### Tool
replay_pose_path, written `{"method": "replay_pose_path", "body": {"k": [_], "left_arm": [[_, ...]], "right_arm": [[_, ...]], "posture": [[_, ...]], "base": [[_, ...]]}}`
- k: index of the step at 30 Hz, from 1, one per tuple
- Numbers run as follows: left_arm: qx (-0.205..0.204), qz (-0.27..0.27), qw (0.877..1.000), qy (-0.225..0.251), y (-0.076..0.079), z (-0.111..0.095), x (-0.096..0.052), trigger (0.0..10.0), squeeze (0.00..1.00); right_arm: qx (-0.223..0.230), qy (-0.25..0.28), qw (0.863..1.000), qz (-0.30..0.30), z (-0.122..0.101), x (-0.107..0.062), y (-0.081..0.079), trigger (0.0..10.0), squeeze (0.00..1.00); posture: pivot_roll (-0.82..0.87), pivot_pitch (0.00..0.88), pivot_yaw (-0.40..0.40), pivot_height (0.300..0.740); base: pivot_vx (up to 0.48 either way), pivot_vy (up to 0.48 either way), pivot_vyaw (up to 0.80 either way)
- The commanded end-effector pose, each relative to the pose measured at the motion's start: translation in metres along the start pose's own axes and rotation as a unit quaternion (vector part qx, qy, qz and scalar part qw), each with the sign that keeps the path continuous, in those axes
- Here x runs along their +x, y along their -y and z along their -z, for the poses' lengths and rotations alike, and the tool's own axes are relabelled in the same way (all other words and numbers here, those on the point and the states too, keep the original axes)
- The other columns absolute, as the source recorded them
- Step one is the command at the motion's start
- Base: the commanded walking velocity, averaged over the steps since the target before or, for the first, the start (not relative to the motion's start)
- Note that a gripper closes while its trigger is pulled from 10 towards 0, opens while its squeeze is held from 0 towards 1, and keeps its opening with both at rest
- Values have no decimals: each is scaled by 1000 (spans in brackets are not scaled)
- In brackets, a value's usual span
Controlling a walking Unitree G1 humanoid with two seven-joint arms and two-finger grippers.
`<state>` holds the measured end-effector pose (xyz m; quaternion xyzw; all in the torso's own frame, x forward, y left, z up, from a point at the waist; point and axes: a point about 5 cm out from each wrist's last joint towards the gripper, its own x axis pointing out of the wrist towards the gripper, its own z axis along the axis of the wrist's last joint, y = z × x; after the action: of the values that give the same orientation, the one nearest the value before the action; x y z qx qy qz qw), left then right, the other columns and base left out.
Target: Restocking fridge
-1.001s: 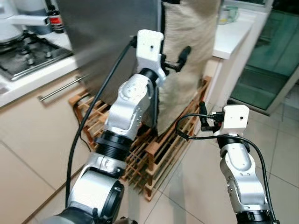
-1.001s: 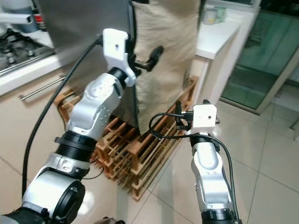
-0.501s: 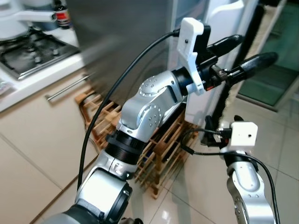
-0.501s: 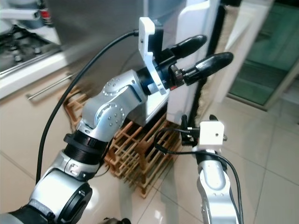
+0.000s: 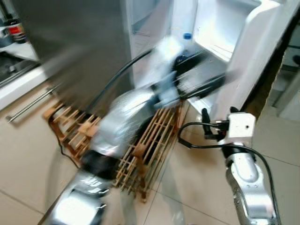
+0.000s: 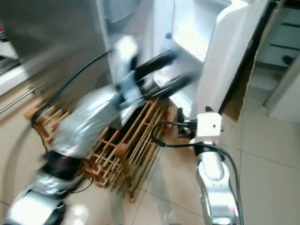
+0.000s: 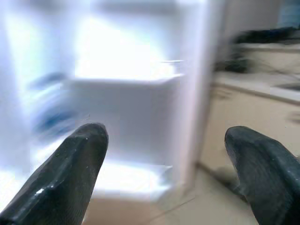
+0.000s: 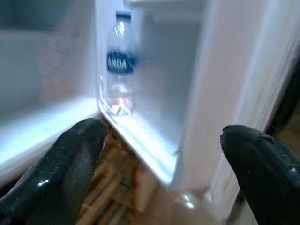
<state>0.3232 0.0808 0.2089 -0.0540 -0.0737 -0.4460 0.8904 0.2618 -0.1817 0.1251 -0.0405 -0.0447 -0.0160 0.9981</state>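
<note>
Roughly, going from the left: cabinet front with a long drawer handle, then the grey fridge side, and a wooden rack on the floor tiles at the fridge's foot. The left arm is a blur across the middle, reaching toward the opened fridge. Left gripper has its two black fingers spread wide with nothing between them, pointing at the bright white shelves inside. It looks to be mid-swing, probably from working the door, though the blur makes that a guess.

Fridge door stands open on the right, its inner shelves lit. A water bottle with a blue cap and blue label stands upright in the door shelf, which makes sense for tall bottles. No item to restock is in either gripper, so stocking itself looks not yet begun.

Right gripper is held low near the bottom edge of the door, fingers apart and empty, aimed at the bottle and the door's lower shelf. It may be placed there to steady or catch the door.

In the way: the rack sits right under the opening, and the right arm's loose cable hangs near the door edge and could snag.
</note>
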Motion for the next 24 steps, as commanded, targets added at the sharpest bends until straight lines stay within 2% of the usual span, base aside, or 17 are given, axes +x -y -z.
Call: {"method": "replay_pose_path", "body": {"k": [1, 2, 3, 4, 5, 6, 7, 9, 11, 12, 16, 18, 22, 24], "left_arm": [[17, 0, 1000, 17, 1, -14, -4, 10000, 0], [11, -82, 997, 8, -21, -10, -41, 10000, 0], [11, -82, 997, 8, -21, -10, -41, 10000, 0], [15, -134, 991, 0, -30, -5, -55, 10000, 0], [7, -202, 979, -5, -40, 2, -66, 10000, 0], [1, -245, 970, -9, -45, 7, -72, 10000, 0], [1, -245, 970, -9, -45, 7, -72, 10000, 0], [-3, -327, 945, -20, -51, 19, -85, 10000, 0], [-6, -360, 933, -26, -51, 26, -89, 10000, 0], [-9, -365, 931, -27, -51, 28, -88, 10000, 0], [-7, -364, 931, -26, -48, 28, -83, 10000, 0], [-1, -367, 930, -26, -48, 27, -81, 10000, 0], [19, -398, 917, -24, -55, 25, -77, 10000, 0], [34, -400, 915, -28, -55, 26, -75, 10000, 0]], "right_arm": [[13, -8, 1000, -15, 2, 3, -8, 10000, 0], [13, -16, 1000, -22, 6, 8, -9, 10000, 0], [13, -16, 1000, -22, 6, 8, -9, 10000, 0], [14, -19, 999, -28, 7, 11, -11, 10000, 0], [14, -18, 999, -37, 7, 14, -14, 10000, 0], [14, -18, 999, -43, 6, 17, -16, 10000, 0], [14, -18, 999, -43, 6, 17, -16, 10000, 0], [14, -15, 998, -52, 5, 23, -20, 10000, 0], [16, -13, 998, -54, 3, 28, -21, 10000, 0], [16, -12, 998, -55, 3, 29, -22, 10000, 0], [18, -9, 998, -55, 2, 32, -23, 10000, 0], [17, -7, 998, -56, 2, 34, -24, 10000, 0], [23, 0, 998, -59, -1, 40, -33, 10000, 0], [25, 2, 998, -61, -2, 41, -34, 10000, 4]], "posture": [[-137, 0, 34, 740], [-107, 0, 19, 740], [-107, 0, 19, 740], [-88, 0, 8, 740], [-78, 0, 2, 740], [-75, 0, 1, 740], [-75, 0, 1, 740], [-66, 0, -5, 740], [-66, 0, -5, 740], [-66, 0, -5, 740], [-85, 0, 5, 740], [-87, 0, 7, 740], [-117, 0, 23, 740], [-122, 0, 23, 740]], "base": [[0, 0, 0], [0, 0, 0], [0, 0, 0], [0, 0, 0], [0, 0, 0], [0, 0, 0], [0, 0, 0], [0, 0, 0], [0, 0, 0], [0, 0, 0], [0, 0, 0], [0, 0, 712], [0, 0, 659], [0, 0, 619]]}}
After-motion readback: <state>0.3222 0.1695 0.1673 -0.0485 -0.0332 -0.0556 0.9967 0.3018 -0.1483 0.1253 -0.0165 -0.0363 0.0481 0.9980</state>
